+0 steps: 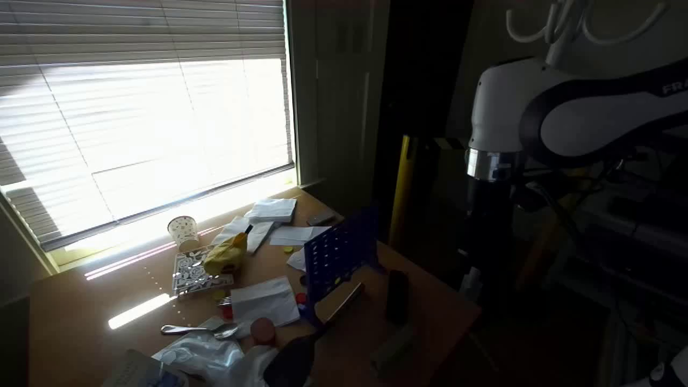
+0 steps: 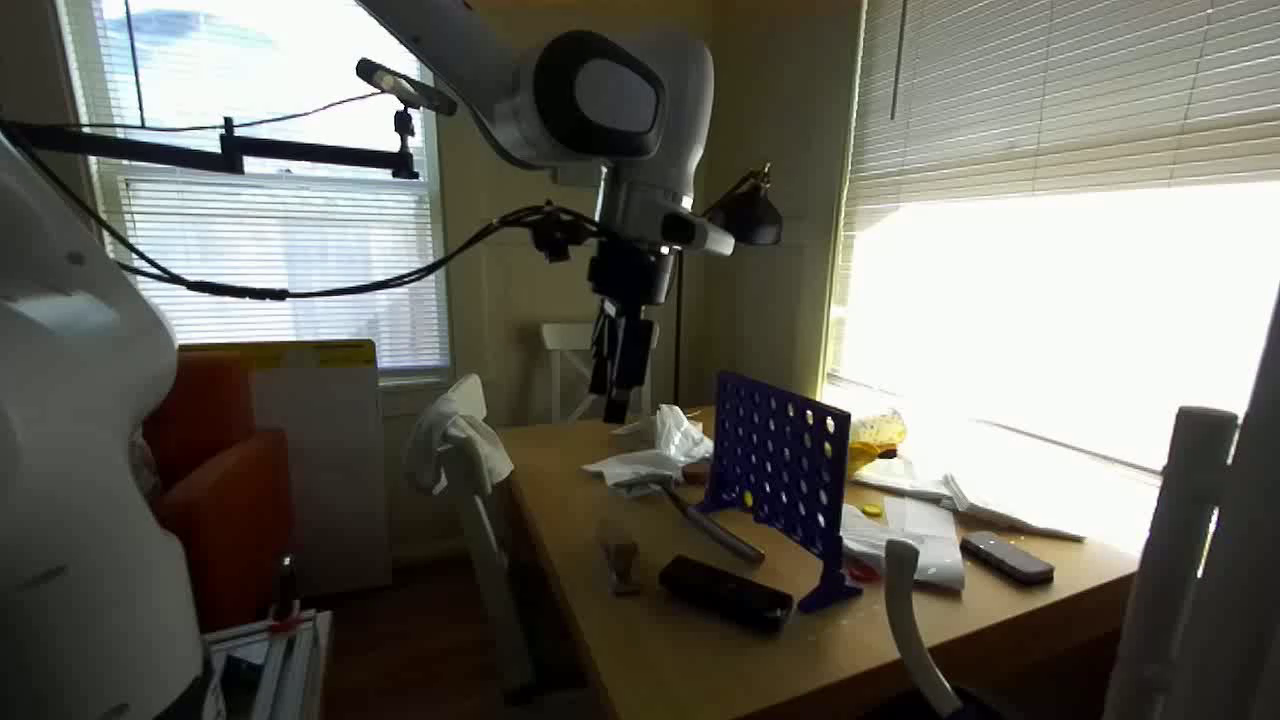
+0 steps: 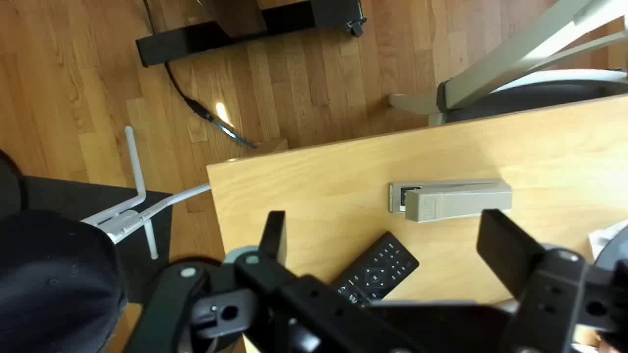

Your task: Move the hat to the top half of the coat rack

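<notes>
Black hat (image 3: 54, 284): past the desk's (image 3: 314, 196) edge, ungrasped
Fingers (image 3: 505, 245): spread, empty
Coat rack (image 3: 122, 223): raising seemingly undone, hat's height unclear

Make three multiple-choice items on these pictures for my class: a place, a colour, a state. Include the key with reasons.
1. Where is the stapler? A) floor B) table C) chair
2. What colour is the hat? A) near-black B) red C) white
3. The gripper is: A) shut on the hat B) shut, empty C) open

1 B: it lies there near the remote in the wrist view.
2 A: its dark dome shows at that view's left edge.
3 C: its fingers stand wide apart.
</notes>
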You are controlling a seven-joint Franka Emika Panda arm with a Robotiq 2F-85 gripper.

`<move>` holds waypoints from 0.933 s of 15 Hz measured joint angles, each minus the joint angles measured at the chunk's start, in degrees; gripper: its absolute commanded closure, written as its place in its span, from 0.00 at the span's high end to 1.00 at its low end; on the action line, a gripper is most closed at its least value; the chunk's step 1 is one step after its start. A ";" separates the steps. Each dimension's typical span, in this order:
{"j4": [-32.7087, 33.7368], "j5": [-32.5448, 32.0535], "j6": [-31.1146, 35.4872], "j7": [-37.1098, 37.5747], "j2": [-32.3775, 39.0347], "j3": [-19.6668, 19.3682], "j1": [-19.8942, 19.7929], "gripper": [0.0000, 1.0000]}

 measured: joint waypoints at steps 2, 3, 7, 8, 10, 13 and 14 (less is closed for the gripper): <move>0.00 0.00 0.00 0.00 0.00 0.00 0.00 1.00; 0.00 0.00 0.00 0.00 0.00 0.00 0.00 1.00; -0.82 -6.36 3.42 3.73 0.26 1.13 -0.55 1.00; -1.29 -9.42 5.44 5.99 0.74 1.94 -0.79 1.00; -2.26 -15.91 9.15 11.37 2.18 3.82 -1.35 1.00; -3.15 -27.16 12.31 21.27 4.77 6.29 -2.45 1.00; -3.37 -31.18 12.75 24.84 5.47 6.63 -2.82 1.00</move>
